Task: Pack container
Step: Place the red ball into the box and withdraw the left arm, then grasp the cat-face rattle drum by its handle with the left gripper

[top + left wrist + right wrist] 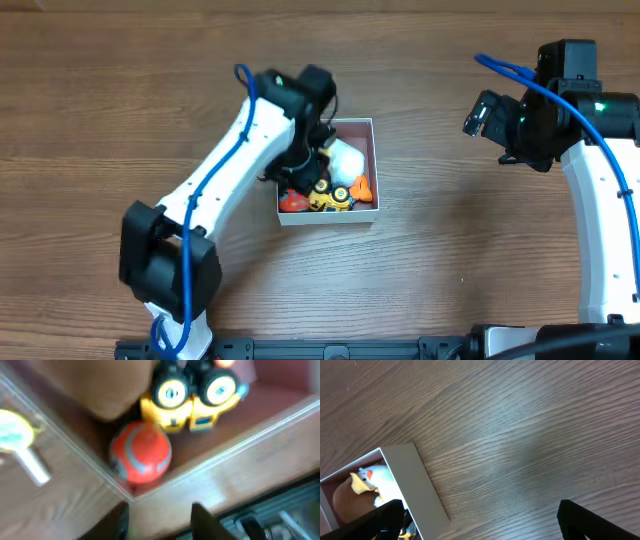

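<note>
Left gripper (161, 512) is seen w/ jaws apart, empty, over near-left corner of container (374, 160), ctr of surface (480, 270); right gripper (480, 510) likewise, far right. Thin wall could be clipped on withdrawal, container shoved.

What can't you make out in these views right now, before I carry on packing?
- Overhead: the left part of the container and anything there, covered by the left arm.
- Overhead: the left gripper's fingertips, hidden under its own wrist.
- Left wrist: a yellow-and-white thing by the wall, too blurred to name.
- Right wrist: most of the container, cut off by the left edge.
</note>
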`<action>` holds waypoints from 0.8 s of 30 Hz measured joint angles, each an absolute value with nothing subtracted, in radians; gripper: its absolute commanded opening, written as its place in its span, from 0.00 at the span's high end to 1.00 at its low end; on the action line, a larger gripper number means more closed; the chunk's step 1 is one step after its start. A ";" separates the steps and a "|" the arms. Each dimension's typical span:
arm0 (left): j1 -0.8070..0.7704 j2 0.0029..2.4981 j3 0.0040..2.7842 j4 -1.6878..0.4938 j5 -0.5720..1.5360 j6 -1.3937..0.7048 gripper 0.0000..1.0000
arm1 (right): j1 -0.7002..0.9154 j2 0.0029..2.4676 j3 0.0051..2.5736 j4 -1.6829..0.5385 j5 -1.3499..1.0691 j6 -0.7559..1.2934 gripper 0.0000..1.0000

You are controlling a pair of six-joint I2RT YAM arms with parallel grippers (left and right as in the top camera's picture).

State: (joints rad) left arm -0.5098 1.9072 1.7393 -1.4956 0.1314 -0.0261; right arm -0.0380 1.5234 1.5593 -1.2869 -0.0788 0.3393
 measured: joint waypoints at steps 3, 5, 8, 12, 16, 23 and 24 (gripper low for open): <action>-0.492 1.910 1.968 -1.642 0.093 -0.027 0.41 | -0.038 1.523 1.559 -1.289 -0.079 0.339 0.00; -0.476 1.901 2.041 -1.679 0.069 -0.029 0.40 | -0.038 1.523 1.559 -1.293 -0.079 0.339 0.00; -0.403 1.889 2.037 -1.677 0.038 -0.048 0.39 | -0.038 1.523 1.559 -1.294 -0.079 0.339 0.00; -0.251 1.889 1.863 -1.594 0.015 -0.070 0.43 | -0.038 1.523 1.559 -1.293 -0.078 0.339 0.00; -0.123 1.893 1.615 -1.485 0.056 -0.048 0.50 | -0.038 1.523 1.559 -1.284 -0.079 0.339 0.00; -0.109 1.895 1.312 -1.172 0.055 -0.015 0.50 | -0.038 1.523 1.559 -1.275 -0.079 0.339 0.00; -0.109 1.895 1.282 -1.130 0.043 -0.015 0.50 | -0.038 1.523 1.559 -1.277 -0.079 0.339 0.00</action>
